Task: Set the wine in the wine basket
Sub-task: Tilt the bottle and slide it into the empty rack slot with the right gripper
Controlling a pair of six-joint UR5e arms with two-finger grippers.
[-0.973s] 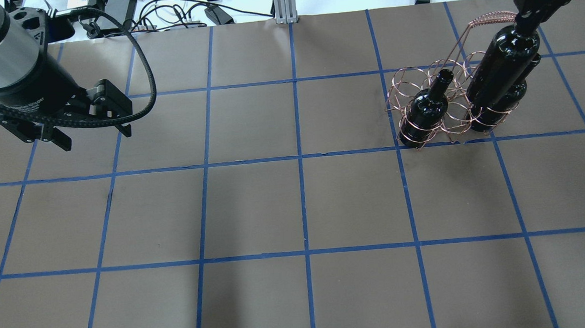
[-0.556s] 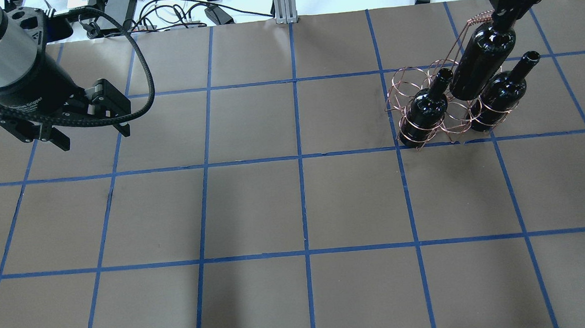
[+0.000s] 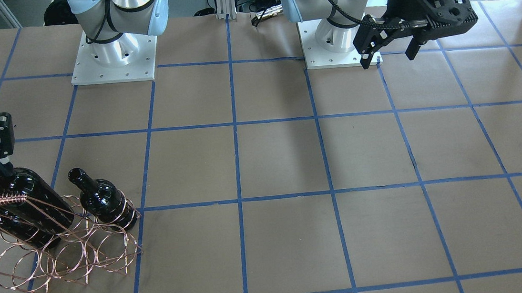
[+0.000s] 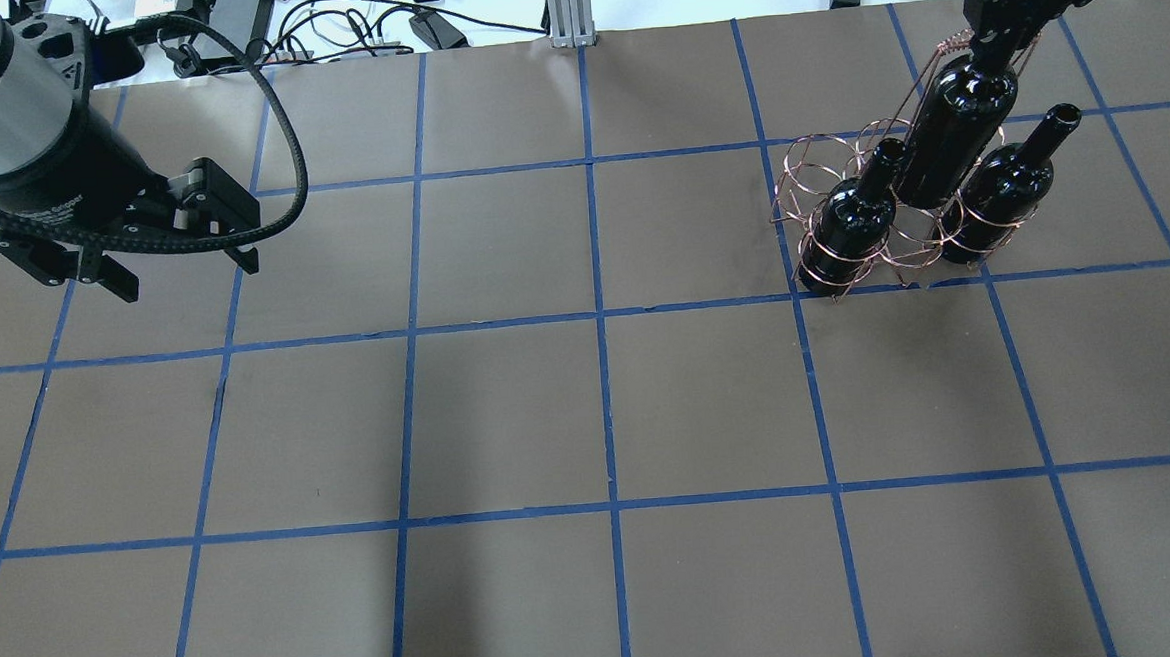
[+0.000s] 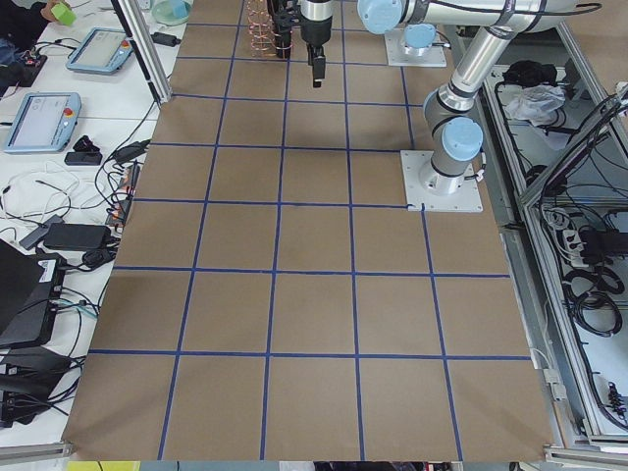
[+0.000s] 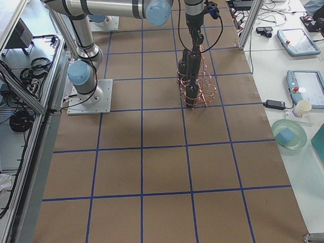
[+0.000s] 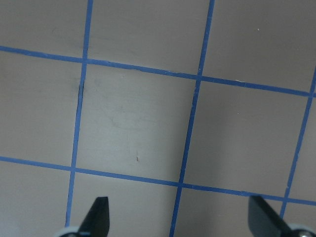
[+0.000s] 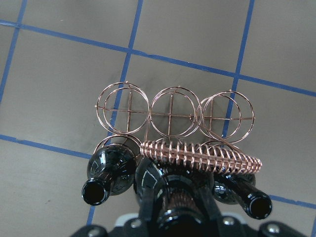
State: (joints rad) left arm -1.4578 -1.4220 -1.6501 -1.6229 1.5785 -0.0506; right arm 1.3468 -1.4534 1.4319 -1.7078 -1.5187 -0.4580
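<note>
- Over at the table's far right in the overhead view, my right gripper (image 4: 997, 45) is clamped on the neck of a near-black glossy glass wine bottle (image 4: 954, 139). It holds the bottle above a rose-gold wire basket of round rings (image 4: 803, 165).
- I grip it by the neck so the body hangs free and the base can drop through a ring.
- The bottle leans, its base toward the middle ring of the row nearer me.
- Two matching dark bottles, one (image 4: 855, 219) and the other (image 4: 1008, 186), stand seated on either side. I judge the gap between them to be my target.
- My left gripper (image 4: 187, 274) hangs well apart over the brown paper table (image 4: 509, 413), fingers spread and holding nothing.
- The right wrist view, like the front view, shows the three empty rings (image 8: 173, 109) of the far row. It also shows the braided wire handle (image 8: 197, 155) just beside the neck, which I judge a snag risk.
- The overhead and front views show the lean clearly.
- No view shows whether the base has reached the basket's floor.
</note>
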